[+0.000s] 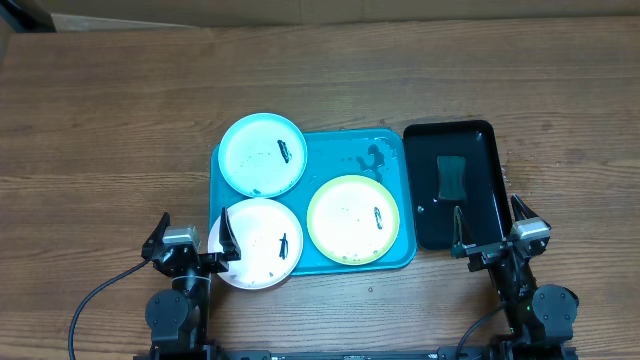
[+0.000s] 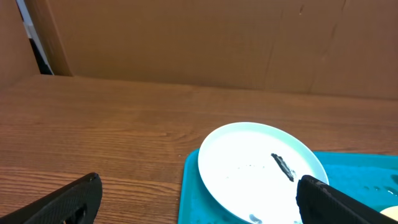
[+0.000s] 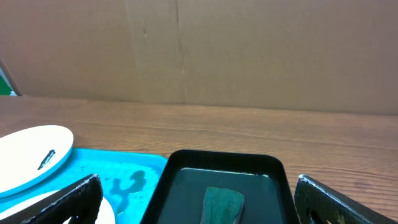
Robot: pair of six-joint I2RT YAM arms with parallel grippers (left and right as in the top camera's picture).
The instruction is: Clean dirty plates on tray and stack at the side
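**Three smudged plates on the tray, both arms idle at the near edge**

Wood-grain bench [image 1: 110, 120], brown cardboard wall [image 2: 186, 37] behind it.

- Turquoise tray [image 1: 322, 158] sits mid-bench, its long side running left to right. Water [image 1: 372, 158] is pooled and speckled near its far right corner.
- Light blue plate [image 1: 262, 153]: far left corner of the tray, its rim hanging slightly over the tray edge. One short dark streak right of centre, and a smaller mark near its near rim.
- White plate [image 1: 258, 243]: near left corner, well over the tray rim and partly above bare bench. One dark streak right of centre.
- Yellow-green plate [image 1: 353, 219]: near right part of the tray, fully inside the rim. One small dark streak.
- The three plates lie flat, none stacked.
- Black tray [image 1: 490, 132] sits just beside the turquoise tray's right side. A dark green sponge [image 1: 452, 175] lies inside it, toward the far half.
- Left fingers [image 1: 194, 225]: spread wide and holding nothing. The inner one overlaps the white plate's left edge from above; it is not touching the plate.
- Right fingers [image 1: 488, 215]: spread wide and holding nothing, at the black tray's near end, one on either side of its near right corner.
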